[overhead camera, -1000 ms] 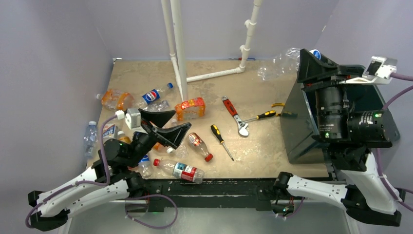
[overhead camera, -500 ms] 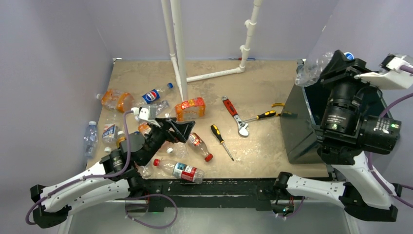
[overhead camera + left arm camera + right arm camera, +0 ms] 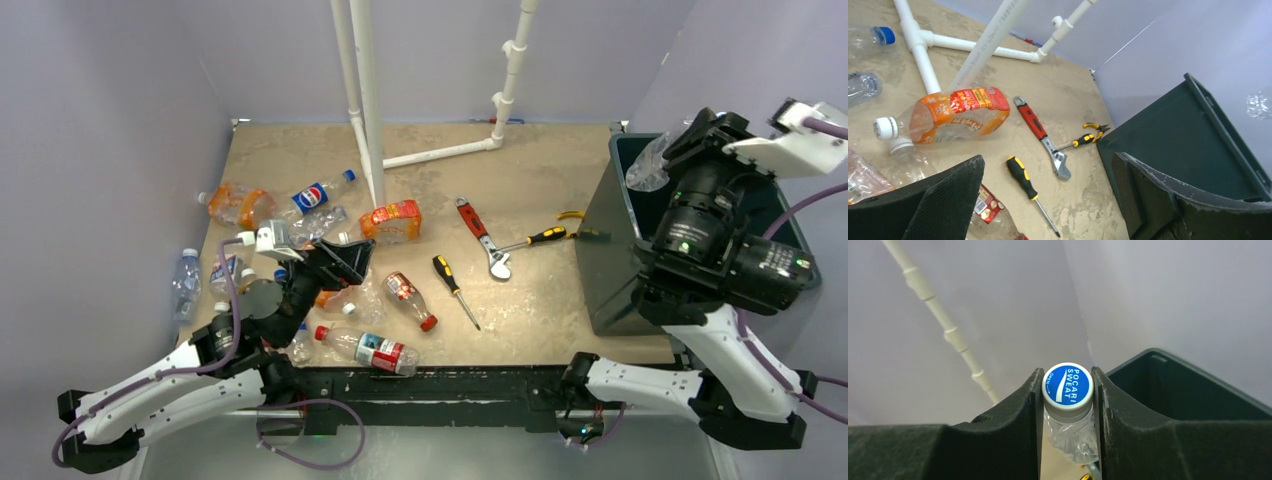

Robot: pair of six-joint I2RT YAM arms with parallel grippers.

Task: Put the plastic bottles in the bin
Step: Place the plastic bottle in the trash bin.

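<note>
The right gripper (image 3: 1067, 386) gripped a crumpled bottle (image 3: 1071, 434) below its cap, body pointing away from the wrist over the bin's (image 3: 1175, 385) far left corner; the left gripper (image 3: 1048, 161), well apart, stood wide open.

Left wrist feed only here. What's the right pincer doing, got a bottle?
Observer: Yes. The right pincer is shut on a clear bottle, with a finger on either side of its blue cap.
Operator: Over the bin?
Observer: The top view puts that bottle above the bin, near its far left corner.
Operator: Any bottles outside my frame?
Observer: A white-capped bottle lies at the left edge of the table, left of the open left pincer.
</note>
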